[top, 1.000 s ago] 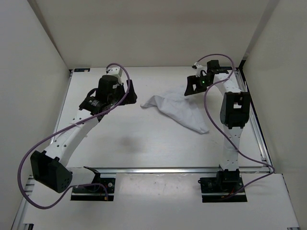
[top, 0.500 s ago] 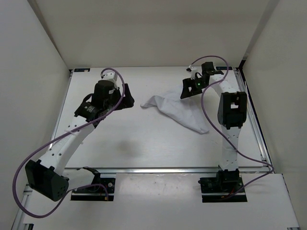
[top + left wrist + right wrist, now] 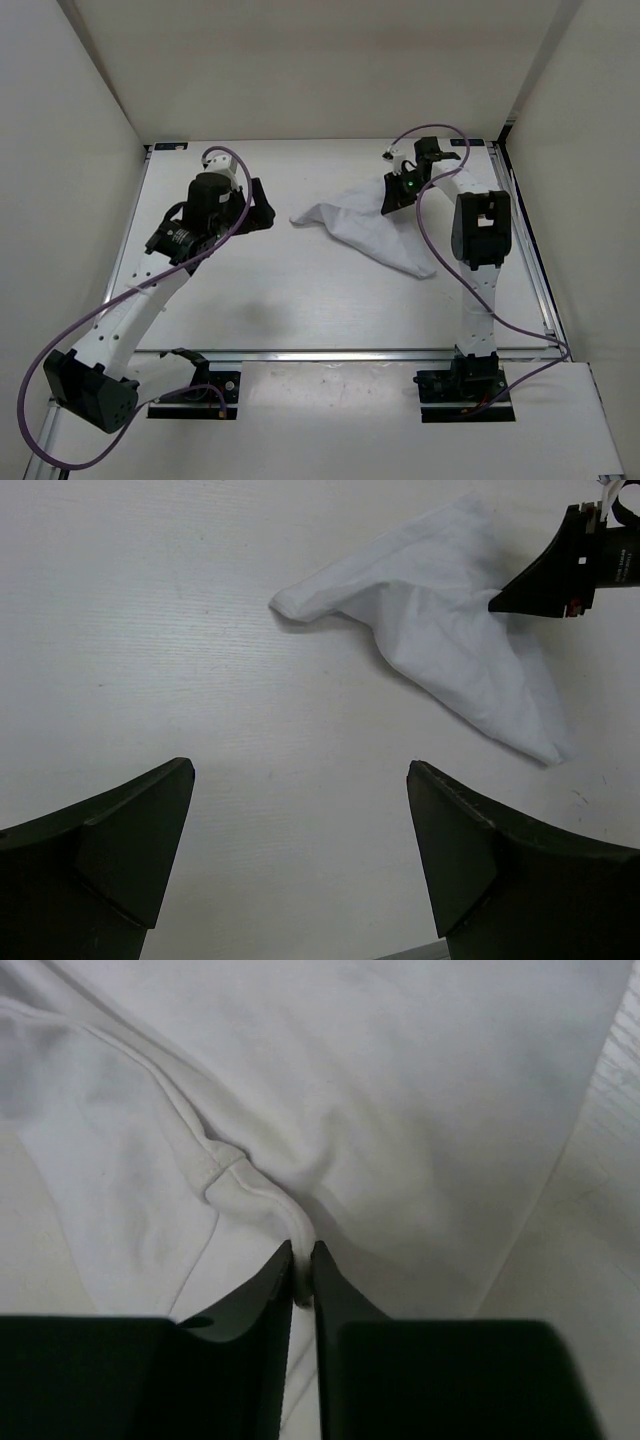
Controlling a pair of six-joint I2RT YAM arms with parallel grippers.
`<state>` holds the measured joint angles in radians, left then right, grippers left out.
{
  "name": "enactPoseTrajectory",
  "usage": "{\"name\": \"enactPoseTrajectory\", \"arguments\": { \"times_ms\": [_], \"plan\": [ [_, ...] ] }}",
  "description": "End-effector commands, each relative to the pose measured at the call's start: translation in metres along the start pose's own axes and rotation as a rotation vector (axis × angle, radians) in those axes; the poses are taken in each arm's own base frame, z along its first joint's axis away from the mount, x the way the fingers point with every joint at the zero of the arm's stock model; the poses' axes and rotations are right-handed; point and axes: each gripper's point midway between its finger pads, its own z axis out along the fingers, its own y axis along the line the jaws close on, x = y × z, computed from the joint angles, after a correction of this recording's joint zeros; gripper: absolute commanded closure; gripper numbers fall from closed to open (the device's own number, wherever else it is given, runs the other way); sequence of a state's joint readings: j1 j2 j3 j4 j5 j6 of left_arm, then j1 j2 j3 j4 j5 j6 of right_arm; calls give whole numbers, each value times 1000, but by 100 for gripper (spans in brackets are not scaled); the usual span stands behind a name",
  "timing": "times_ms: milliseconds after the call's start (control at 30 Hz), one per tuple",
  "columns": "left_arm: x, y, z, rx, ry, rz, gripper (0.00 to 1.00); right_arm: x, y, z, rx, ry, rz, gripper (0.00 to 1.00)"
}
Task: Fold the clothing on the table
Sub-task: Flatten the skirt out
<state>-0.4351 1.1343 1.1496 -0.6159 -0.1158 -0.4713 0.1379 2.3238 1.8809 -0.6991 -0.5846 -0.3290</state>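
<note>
Right gripper (image 3: 303, 1255) has just clamped onto a hem of the clothing (image 3: 372, 232), crumpled just right of the middle of the bench (image 3: 290, 300). Left gripper (image 3: 300, 785) hangs spread nearby. We reckon lifting can start.

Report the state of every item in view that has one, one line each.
clothing: crumpled, not folded, lying on the table, one hem pinched.
left end effector: open, empty, over bare table, apart from the clothing.
right end effector: shut on the clothing's hem.
</note>
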Motion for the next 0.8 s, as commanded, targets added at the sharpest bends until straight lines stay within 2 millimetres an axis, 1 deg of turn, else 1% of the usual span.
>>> {"name": "enactPoseTrajectory", "arguments": {
  "times_ms": [0,33,67,100,133,167,200,233,267,300,333,367,400,433,467,500,533,567,600,633,667,700,733,767],
  "plan": [
    [0,7,-12,-8,-21,-21,1,-31,24,-21,-37,-47,-61,85],
    [-5,7,-15,-7,-39,-23,1,-37,33,-24,-61,-54,-74,94],
    [-3,9,-15,-9,-37,-24,1,-49,47,-37,-105,-74,-104,98],
    [-5,11,-17,-12,-43,-24,1,-45,76,-42,-198,-45,-105,100],
    [-6,11,-19,-10,-43,-20,2,-57,94,-52,-226,-57,-187,100],
    [-6,11,-20,-8,-47,-15,1,-53,117,-62,-292,-30,-227,100],
    [-7,14,-22,-16,-51,-13,1,-45,148,-71,-385,0,-264,100],
    [-7,15,-24,-16,-56,-14,1,-39,167,-72,-440,22,-269,100],
    [-5,21,-23,-27,-52,-20,1,-28,176,-73,-459,60,-192,100],
    [-3,21,-24,-18,-49,-26,1,-20,183,-74,-484,74,-168,98],
    [-4,23,-25,-16,-56,-33,2,-11,186,-70,-498,93,-169,79],
    [-1,25,-26,-12,-54,-37,1,-1,190,-68,-497,115,-226,57],
    [5,29,-25,-20,-41,-39,1,12,190,-66,-488,145,-255,58],
    [13,30,-26,-7,-26,-40,2,23,207,-65,-529,165,-269,55],
    [15,33,-27,-14,-20,-39,1,33,218,-68,-560,170,-269,44],
    [18,32,-26,1,-10,-41,1,43,234,-75,-595,175,-271,32],
    [21,31,-26,10,3,-36,1,50,245,-82,-618,168,-281,26],
    [24,30,-25,12,11,-31,2,55,257,-81,-632,188,-295,17],
    [28,31,-23,18,20,-23,2,56,261,-85,-608,199,-305,8],
    [29,28,-20,37,25,-26,2,54,270,-92,-620,182,-320,7],
    [30,26,-16,55,29,-31,1,54,277,-96,-643,171,-313,4],
    [40,26,-9,58,60,-30,1,48,286,-106,-658,136,-314,0],
    [34,21,-6,85,44,-28,2,44,294,-115,-669,104,-327,0],
    [37,14,1,108,55,-24,1,37,296,-121,-666,72,-338,1]
  ]
}}
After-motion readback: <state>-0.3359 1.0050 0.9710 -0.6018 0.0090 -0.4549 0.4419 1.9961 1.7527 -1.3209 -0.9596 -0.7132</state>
